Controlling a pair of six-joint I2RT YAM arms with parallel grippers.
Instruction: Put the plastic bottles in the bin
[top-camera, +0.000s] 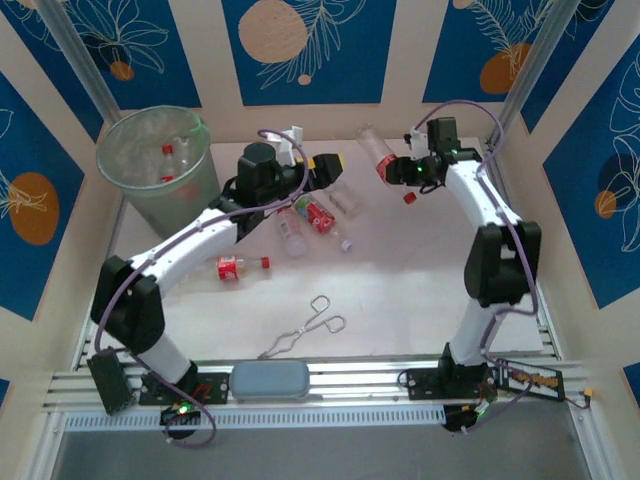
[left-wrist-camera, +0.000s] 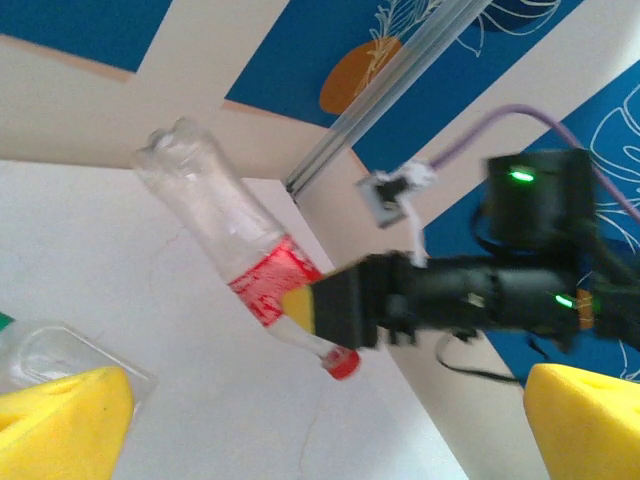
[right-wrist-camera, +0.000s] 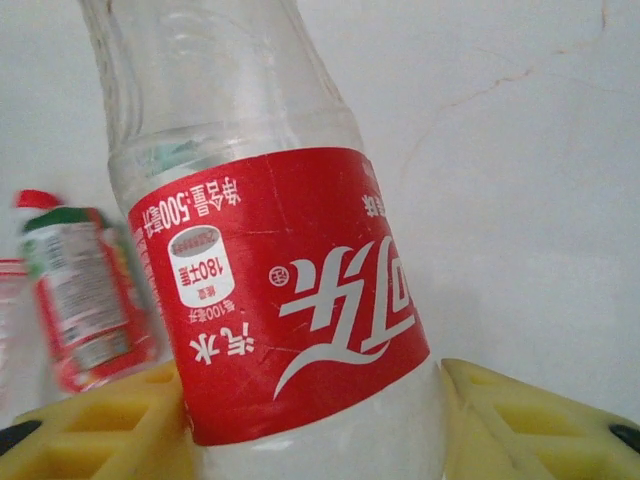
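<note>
A red-labelled bottle (right-wrist-camera: 290, 290) sits clamped, tilted, between the yellow fingers (right-wrist-camera: 540, 420) of my right pincer (top-camera: 397, 170), lifted above the far right part of the tabletop (top-camera: 400, 260). My left pincer (top-camera: 322, 168) hangs with its jaws wide apart over the far middle, above a cluster of loose bottles (top-camera: 305, 218). A lone bottle (top-camera: 240, 266) lies nearer the left edge. The bin (top-camera: 175, 200) stands in the far left corner, with red-capped bottles (top-camera: 167, 150) inside it.
</note>
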